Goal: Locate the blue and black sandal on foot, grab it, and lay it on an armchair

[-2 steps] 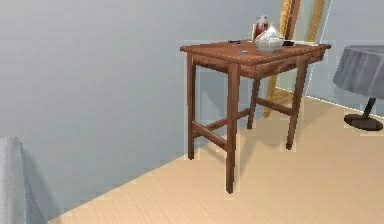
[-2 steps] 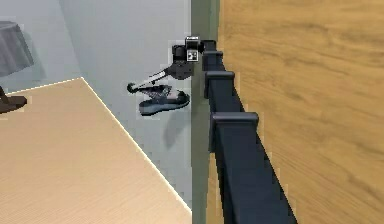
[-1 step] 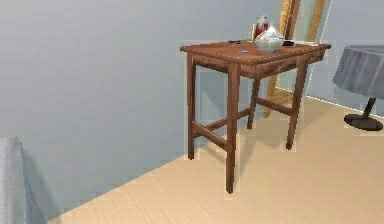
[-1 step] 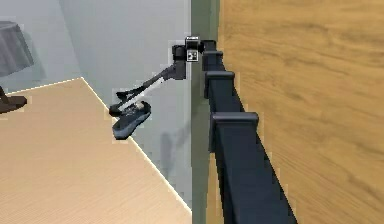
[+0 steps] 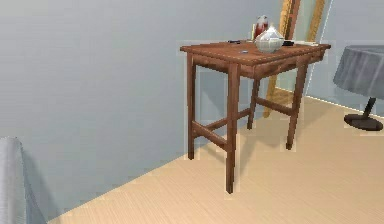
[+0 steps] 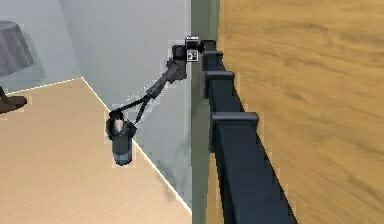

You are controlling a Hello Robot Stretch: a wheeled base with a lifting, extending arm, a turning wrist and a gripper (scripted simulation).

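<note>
In the arm side view the dark arm (image 6: pixel 235 130) rises from the bottom edge to two white marker squares (image 6: pixel 190 50). From there the gripper (image 6: pixel 121 128) slants down to the left. A small black and bluish thing (image 6: pixel 122 148) hangs at its far end, clear of the floor, so the gripper holds it. Its shape is too small to name as a sandal. Behind it are the pale wooden floor and the blue-grey wall. At the forward view's bottom left corner stands a grey padded edge (image 5: pixel 10 180), perhaps a seat.
A tall wooden side table (image 5: pixel 250 60) stands against the blue-grey wall ahead, with a white and red thing (image 5: pixel 266 38) on top. A round table with a grey cloth (image 5: pixel 362 70) (image 6: pixel 12 50) is beyond it. A wooden panel (image 6: pixel 310 100) is close on the arm side view's right.
</note>
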